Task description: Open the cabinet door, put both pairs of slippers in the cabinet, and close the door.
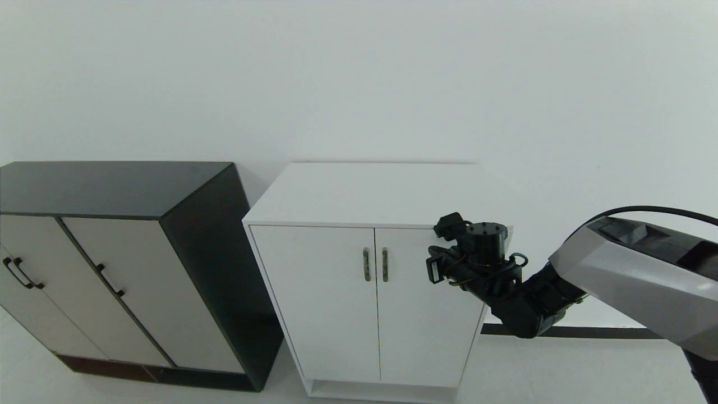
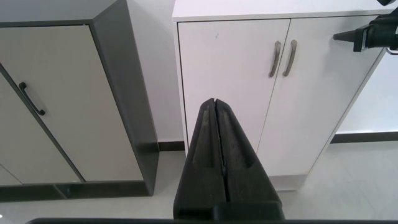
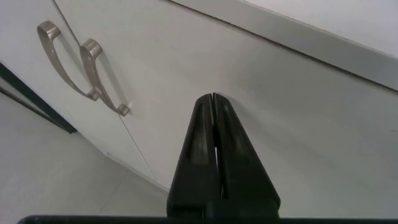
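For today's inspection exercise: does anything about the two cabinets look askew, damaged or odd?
Nothing stands out. The white two-door cabinet has both doors shut flush, its curved metal handles straight; the black cabinet with beige doors looks intact.

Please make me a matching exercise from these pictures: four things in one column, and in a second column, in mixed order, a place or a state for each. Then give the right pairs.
Things
1. white cabinet
2. black cabinet
3. right gripper
4. silver handles

Places or states
A. at the robot's left, with beige doors
B. shut, close in front of a white door
C. side by side where two doors meet
D. to the right of the darker cabinet, doors closed

Pairs: 1-D, 2-A, 3-B, 4-C
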Robot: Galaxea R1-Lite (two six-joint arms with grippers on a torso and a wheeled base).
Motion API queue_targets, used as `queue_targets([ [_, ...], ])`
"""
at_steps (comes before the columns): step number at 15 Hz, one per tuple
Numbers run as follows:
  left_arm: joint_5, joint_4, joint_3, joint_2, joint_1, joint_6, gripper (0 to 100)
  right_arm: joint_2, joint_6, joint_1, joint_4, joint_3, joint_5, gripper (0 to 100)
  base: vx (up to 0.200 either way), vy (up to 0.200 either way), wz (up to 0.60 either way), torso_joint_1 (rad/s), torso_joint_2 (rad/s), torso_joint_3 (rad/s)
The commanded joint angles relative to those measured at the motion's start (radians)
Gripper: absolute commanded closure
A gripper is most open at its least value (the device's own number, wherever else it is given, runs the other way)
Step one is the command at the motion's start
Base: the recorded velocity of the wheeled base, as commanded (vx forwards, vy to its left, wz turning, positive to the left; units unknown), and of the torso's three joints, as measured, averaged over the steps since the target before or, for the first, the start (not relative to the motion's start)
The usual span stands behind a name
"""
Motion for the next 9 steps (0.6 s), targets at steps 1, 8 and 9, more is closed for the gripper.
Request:
queue_targets([
  [1, 0.0, -0.002, 0.0, 0.001, 0.0, 0.0, 100, -0.014, -0.002, 0.003, -0.003, 0.015, -0.003, 100, 0.0, 0.0, 0.0, 0.0, 0.0, 0.0],
  [8, 0.0, 0.0, 0.0, 0.001, 0.0, -0.002, 100, -0.328, -0.007, 0.013, -0.03, 0.405, -0.012, 100, 0.0, 0.0, 0.0, 0.0, 0.0, 0.0],
  [9, 0.0, 0.0, 0.0, 0.001, 0.0, -0.002, 100, -0.405, -0.008, 0.003, -0.059, 0.529, -0.012, 100, 0.0, 0.0, 0.0, 0.0, 0.0, 0.0],
])
